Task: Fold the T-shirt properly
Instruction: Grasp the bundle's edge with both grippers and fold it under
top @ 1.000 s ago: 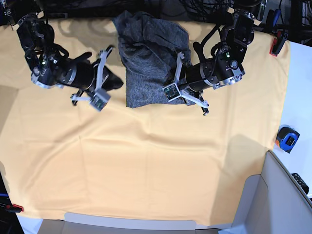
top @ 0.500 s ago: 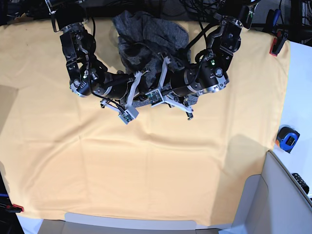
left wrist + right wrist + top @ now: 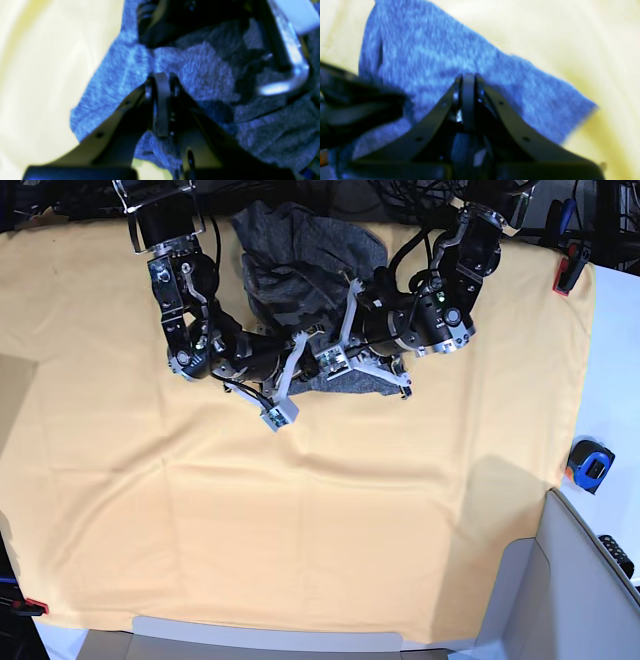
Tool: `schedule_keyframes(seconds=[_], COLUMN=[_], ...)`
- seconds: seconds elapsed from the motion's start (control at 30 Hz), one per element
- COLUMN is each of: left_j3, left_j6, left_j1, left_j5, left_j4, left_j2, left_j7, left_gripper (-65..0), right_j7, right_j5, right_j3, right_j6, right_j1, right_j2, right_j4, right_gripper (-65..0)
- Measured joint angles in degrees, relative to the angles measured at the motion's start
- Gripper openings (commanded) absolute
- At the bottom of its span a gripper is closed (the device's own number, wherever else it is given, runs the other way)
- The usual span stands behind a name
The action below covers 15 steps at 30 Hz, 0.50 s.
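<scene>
The dark-grey T-shirt [image 3: 300, 265] lies bunched at the back middle of the yellow-orange cloth [image 3: 300, 510]. Both grippers meet over its near edge. My left gripper [image 3: 345, 365] comes in from the right. In the left wrist view its jaws [image 3: 161, 80] are closed on a crease of the shirt fabric [image 3: 205, 65]. My right gripper [image 3: 292, 375] comes in from the left. In the right wrist view it [image 3: 468, 78] is closed at the shirt's edge [image 3: 425, 57], with a shirt corner lying on the cloth to the right. The arms hide the shirt's lower part.
A blue tape measure [image 3: 590, 464] lies on the white surface at the right. A grey bin [image 3: 570, 580] stands at the bottom right. Red clamps hold the cloth at the back right [image 3: 570, 272] and front left [image 3: 30, 607]. Cables run along the back edge.
Both grippers moved from the shirt's sides to its near edge and met there, and the left one closed. The shirt's lower edge has stayed about where it was.
</scene>
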Motion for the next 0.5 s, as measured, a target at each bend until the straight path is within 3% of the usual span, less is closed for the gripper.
schedule_keyframes(seconds=[0.3,0.43,0.5], left_j3=[0.0,0.0,0.0], left_j6=[0.0,-0.3,-0.4], left_j1=[6.4,9.8,10.8], left_j5=[0.2,-0.1,0.0], left_j4=[0.9,5.2,6.9], left_j2=[-0.3,-1.9,-2.1], left_j7=[0.1,0.6,3.5], left_gripper=[-65.0,-65.0,-65.0], right_j7=[0.9,1.4,1.4], right_j5=[0.8,-3.7,-6.4], right_j3=[0.1,0.1,0.7], right_j6=[0.1,0.8,0.7], right_j1=[1.8,2.0,1.8], right_j2=[-0.1,-1.2,-2.3], right_j4=[-3.8,-4.1,-4.0], right_gripper=[-65.0,-65.0,-65.0])
